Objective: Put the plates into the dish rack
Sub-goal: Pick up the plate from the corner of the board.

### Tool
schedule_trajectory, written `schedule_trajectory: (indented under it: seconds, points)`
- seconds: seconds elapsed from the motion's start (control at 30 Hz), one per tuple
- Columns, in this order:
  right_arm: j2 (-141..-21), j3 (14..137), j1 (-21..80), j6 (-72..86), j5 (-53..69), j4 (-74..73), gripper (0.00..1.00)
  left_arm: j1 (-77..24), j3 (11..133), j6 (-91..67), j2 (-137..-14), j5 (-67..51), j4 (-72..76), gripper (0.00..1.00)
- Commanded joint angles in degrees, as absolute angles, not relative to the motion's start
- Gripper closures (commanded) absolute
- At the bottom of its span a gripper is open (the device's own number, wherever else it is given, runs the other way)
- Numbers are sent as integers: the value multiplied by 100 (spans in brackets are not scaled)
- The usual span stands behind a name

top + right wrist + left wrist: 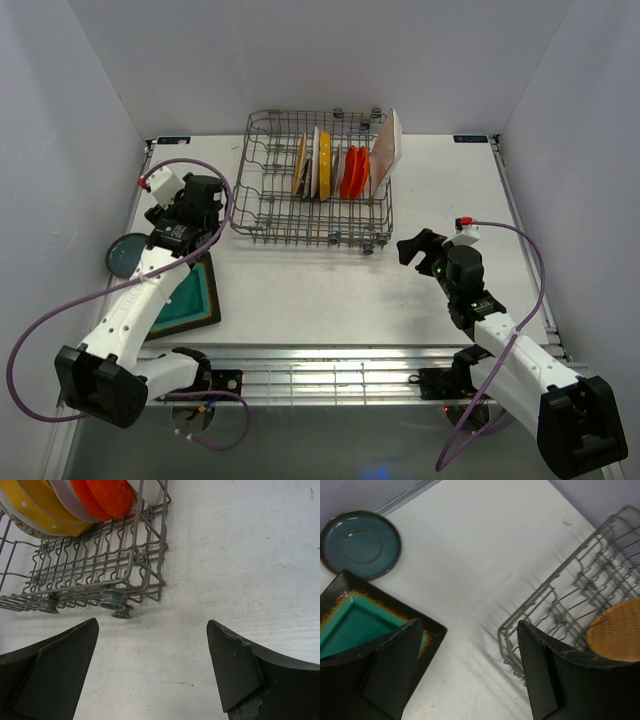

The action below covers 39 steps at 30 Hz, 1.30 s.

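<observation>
The white bench [330,290] carried everything, and at its far side sat the dish rack [270,205], already well stocked. A wooden plate [299,165], a yellow plate [325,165], an orange plate [352,172] and a tall white rectangular plate [388,148] stood on edge in its right half, while the left half was bare wire. Two plates were out on the bench: the square teal plate [195,298] lay flat, partly under the left arm, and the round dark teal plate [122,255] sat beyond it, right at the bench's left edge. That was the danger, by my reckoning. Both lay flat on a smooth top, so a claw coming in shallow could shove rather than lift, and the round one had little room before the edge. A glazed rim might also slip from a thin pinch. The left arm reached forward and bent down between square plate and rack, the left claw [469,625] spread apart and holding nothing. The right arm angled toward the rack's near right corner, the right claw [152,625] likewise wide and empty over bare bench.
</observation>
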<state>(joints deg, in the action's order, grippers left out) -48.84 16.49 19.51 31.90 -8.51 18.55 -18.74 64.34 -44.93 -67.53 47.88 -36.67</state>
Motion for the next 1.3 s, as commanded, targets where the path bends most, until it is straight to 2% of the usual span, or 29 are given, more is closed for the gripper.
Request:
schedule_trajectory:
  seconds: [0.0, 0.17, 0.33, 0.7, 0.97, 1.13, 1.27]
  points:
    - [-4843, 1811, 1942, 3059, -756, 2197, 6, -1846, 6057, -5193, -6469, 5299, -4666, 14]
    - [-4869, 1810, 1942, 3067, -712, 2215, 6, -1846, 5485, -5020, -6530, 4888, -4790, 11]
    - [-4869, 1811, 1942, 3076, -721, 2215, 6, -1854, 5343, -4746, -7170, 4667, -4904, 22]
    - [-4843, 1811, 1942, 3102, -729, 2197, 5, -2144, 5370, -4825, -7988, 4851, -5326, 17]
    - [-4851, 1819, 1942, 3111, -721, 2188, 5, -2654, 6065, -6160, -8955, 5264, -6836, 14]
    - [-4860, 1837, 1942, 3120, -686, 2180, 5, -2970, 6292, -7364, -9974, 5686, -8049, 11]
    - [-4834, 1819, 1942, 3111, -703, 2171, 5, -3006, 6328, -7339, -10274, 5555, -8051, 12]
